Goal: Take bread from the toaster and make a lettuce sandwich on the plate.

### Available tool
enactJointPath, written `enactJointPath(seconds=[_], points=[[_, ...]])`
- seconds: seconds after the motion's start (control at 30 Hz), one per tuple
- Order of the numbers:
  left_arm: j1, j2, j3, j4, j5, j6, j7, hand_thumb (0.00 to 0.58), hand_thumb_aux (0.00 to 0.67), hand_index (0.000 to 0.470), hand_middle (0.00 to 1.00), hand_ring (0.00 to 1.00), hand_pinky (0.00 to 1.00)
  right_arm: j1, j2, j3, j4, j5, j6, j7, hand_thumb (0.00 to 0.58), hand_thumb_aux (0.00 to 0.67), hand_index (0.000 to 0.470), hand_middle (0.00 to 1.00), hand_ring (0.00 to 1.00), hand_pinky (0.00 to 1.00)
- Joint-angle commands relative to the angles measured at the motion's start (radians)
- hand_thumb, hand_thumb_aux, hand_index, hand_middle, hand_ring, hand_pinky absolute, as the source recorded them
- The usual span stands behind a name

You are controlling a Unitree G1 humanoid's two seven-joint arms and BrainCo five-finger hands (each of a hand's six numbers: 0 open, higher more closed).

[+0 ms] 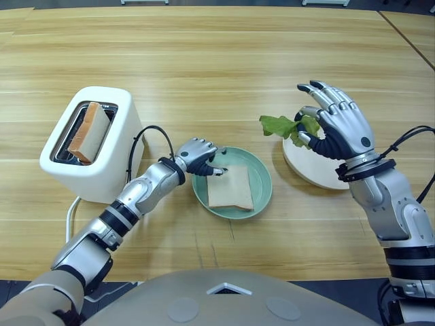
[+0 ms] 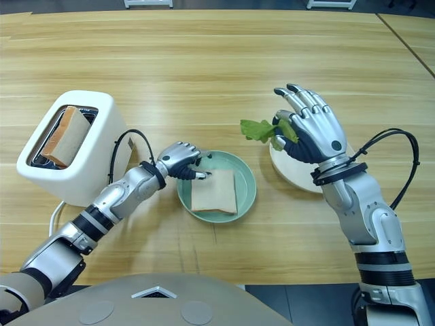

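Bread [image 1: 230, 187] sits in plate [image 1: 267, 178] and toaster [image 1: 102, 166]; right hand [image 1: 344, 129] pinches lettuce [image 1: 276, 125], left hand [image 1: 196, 155] curled.

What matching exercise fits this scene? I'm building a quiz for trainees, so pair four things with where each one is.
Things:
1. lettuce leaf
2. left hand
3. flat bread slice
4. upright bread slice

Places:
A. in the slot of the toaster
B. lying on the green plate
C. held in the right hand, by the white dish
D. at the green plate's left rim

Pairs: 1-C, 2-D, 3-B, 4-A
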Motion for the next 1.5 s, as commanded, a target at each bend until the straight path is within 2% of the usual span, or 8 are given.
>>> enactJointPath(seconds=[0.03, 0.53, 0.57, 0.6, 0.63, 0.77, 1.4, 1.5], points=[[0.034, 0.067, 0.063, -0.228, 0.14, 0.092, -0.003, 0.0, 0.0, 0.0, 0.0, 0.0, 0.0, 0.023, 0.03, 0.077, -0.023, 0.011, -0.029, 0.081, 0.58, 0.67, 0.47, 0.0, 0.0, 0.0], [0.126, 0.369, 0.949, -1.1, -0.025, 0.395, -0.612, 0.0, 0.0, 0.0, 0.0, 0.0, 0.0, 0.052, 0.156, 0.363, 0.037, -0.209, -0.041, 0.141, 0.58, 0.67, 0.47, 0.0, 0.0, 0.0], [0.14, 0.386, 0.998, -1.097, -0.052, 0.401, -0.635, 0.0, 0.0, 0.0, 0.0, 0.0, 0.0, 0.057, 0.151, 0.366, 0.036, -0.22, -0.043, 0.14, 0.55, 0.518, 0.363, 0.0, 0.0, 0.0], [0.164, 0.408, 1.062, -1.088, -0.08, 0.405, -0.662, 0.0, 0.0, 0.0, 0.0, 0.0, 0.0, 0.065, 0.147, 0.366, 0.032, -0.227, -0.044, 0.138, 0.112, 0.068, 0.048, 0.0, 0.0, 0.0], [0.191, 0.427, 1.123, -1.075, -0.101, 0.411, -0.689, 0.0, 0.0, 0.0, 0.0, 0.0, 0.0, 0.073, 0.144, 0.363, 0.025, -0.231, -0.042, 0.138, 0.0, 0.0, 0.0, 0.0, 0.0, 0.0], [0.359, 0.467, 1.3, -0.995, -0.11, 0.411, -0.774, 0.0, 0.0, 0.0, 0.0, 0.0, 0.0, 0.088, 0.142, 0.34, -0.006, -0.254, -0.027, 0.12, 0.0, 0.0, 0.0, 0.0, 0.0, 0.0], [0.576, 0.295, 0.905, -0.969, 0.054, 0.458, -0.826, 0.0, 0.0, 0.0, 0.0, 0.0, 0.0, 0.114, 0.155, 0.189, -0.09, -0.232, 0.03, 0.033, 0.0, 0.0, 0.0, 0.0, 0.0, 0.0], [0.544, 0.28, 0.877, -0.95, 0.111, 0.469, -0.794, 0.503, 0.426, 0.299, 0.0, 0.0, 0.0, 0.116, 0.155, 0.179, -0.092, -0.227, 0.025, 0.029, 0.0, 0.0, 0.0, 0.0, 0.0, 0.0]])
